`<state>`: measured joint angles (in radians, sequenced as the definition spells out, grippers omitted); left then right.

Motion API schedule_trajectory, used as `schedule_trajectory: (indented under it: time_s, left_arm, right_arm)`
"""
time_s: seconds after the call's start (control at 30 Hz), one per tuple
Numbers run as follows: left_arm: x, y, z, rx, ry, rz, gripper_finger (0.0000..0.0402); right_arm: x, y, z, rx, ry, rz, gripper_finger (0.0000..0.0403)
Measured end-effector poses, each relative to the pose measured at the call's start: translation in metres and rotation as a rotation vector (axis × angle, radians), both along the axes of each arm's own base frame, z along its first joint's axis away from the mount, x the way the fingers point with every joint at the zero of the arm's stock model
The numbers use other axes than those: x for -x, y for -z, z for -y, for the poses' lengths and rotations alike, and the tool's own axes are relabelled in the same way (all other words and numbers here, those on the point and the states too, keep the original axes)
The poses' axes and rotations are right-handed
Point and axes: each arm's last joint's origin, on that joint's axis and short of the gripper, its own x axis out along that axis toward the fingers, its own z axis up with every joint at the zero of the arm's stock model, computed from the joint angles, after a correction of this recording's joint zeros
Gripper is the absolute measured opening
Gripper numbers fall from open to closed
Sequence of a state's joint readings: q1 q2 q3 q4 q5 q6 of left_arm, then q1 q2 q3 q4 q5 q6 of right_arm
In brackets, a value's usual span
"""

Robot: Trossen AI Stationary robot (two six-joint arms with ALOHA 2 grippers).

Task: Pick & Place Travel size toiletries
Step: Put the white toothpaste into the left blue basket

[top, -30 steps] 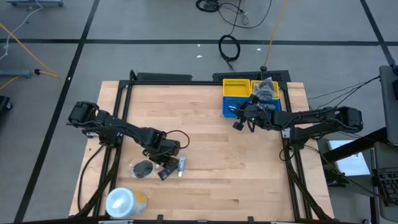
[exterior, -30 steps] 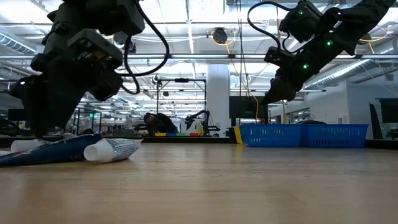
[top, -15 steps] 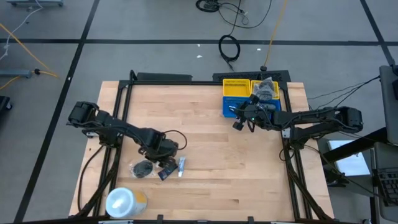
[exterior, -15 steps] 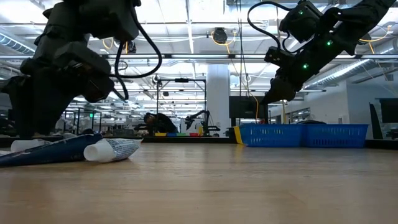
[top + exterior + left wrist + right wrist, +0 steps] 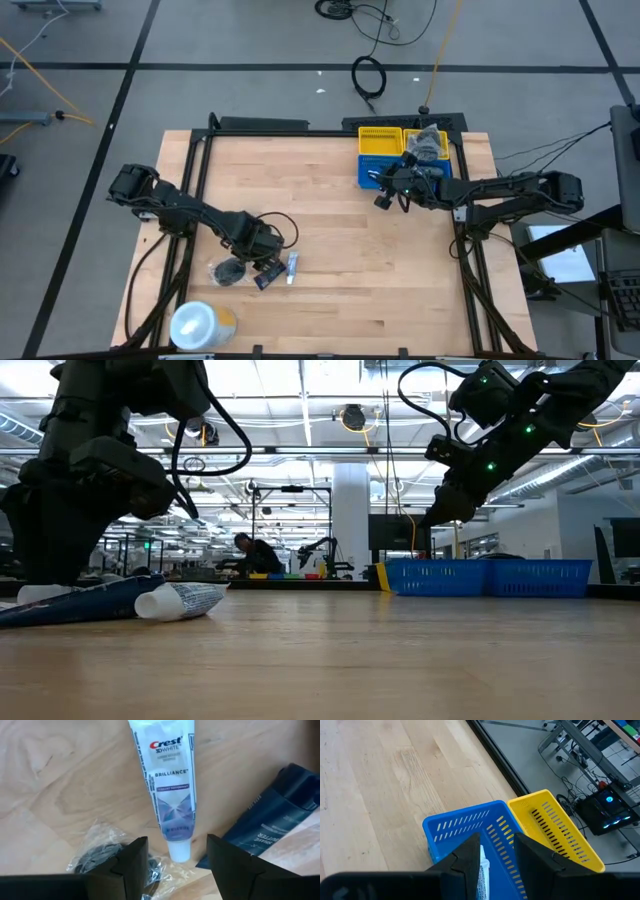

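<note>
Left gripper (image 5: pixel 174 865) hovering low over the desk (image 5: pixel 400 260), jaws parted and empty, white toothpaste tube (image 5: pixel 168 785) lying dead ahead between them, cap toward the jaws, long axis running straight away; right gripper (image 5: pixel 383 198) parked well apart, jaws partly open, holding nothing visible.
</note>
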<state>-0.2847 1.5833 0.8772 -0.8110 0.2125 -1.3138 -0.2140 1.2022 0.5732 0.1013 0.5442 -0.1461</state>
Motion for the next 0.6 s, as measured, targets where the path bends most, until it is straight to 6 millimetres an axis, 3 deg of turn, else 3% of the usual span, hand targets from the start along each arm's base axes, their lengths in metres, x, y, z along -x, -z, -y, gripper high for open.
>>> schedule_trajectory:
  time_s: [0.4, 0.6]
  left_arm:
    - [0.001, 0.000, 0.002, -0.012, -0.023, -0.004, 0.0196]
    - [-0.003, 0.019, 0.008, 0.031, 0.012, -0.079, 0.0155]
  right_arm:
    - [0.000, 0.000, 0.000, 0.000, 0.000, 0.000, 0.0114]
    - [0.000, 0.000, 0.000, 0.000, 0.000, 0.000, 0.0114]
